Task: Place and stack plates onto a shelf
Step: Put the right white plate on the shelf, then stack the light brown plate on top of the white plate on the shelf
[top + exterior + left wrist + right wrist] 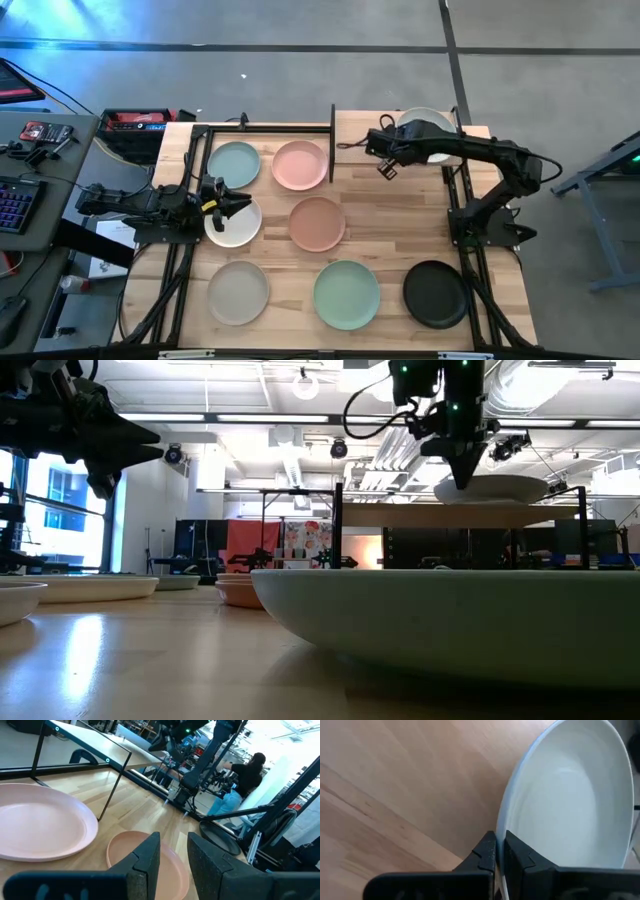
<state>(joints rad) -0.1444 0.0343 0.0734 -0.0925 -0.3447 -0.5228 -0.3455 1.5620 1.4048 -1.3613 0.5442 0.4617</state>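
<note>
Light grey plate pinched at its rim over the shelf

The light grey plate [432, 140] is held over the light-wood shelf [350, 125] at the counter's far right, its rim clamped between the closed fingers of the right end effector [499, 851]. Seven plates lie on the counter [390, 235]: pale teal [233, 163], pink [300, 164], terracotta [317, 223], beige [238, 291], mint green [346, 294], black [436, 293], white [240, 228]. The left end effector [232, 205] hovers over the white plate, fingers parted, holding nothing.

Overhead sees the whole table [380, 215]; low camera skims it; wrist cameras close.
</note>
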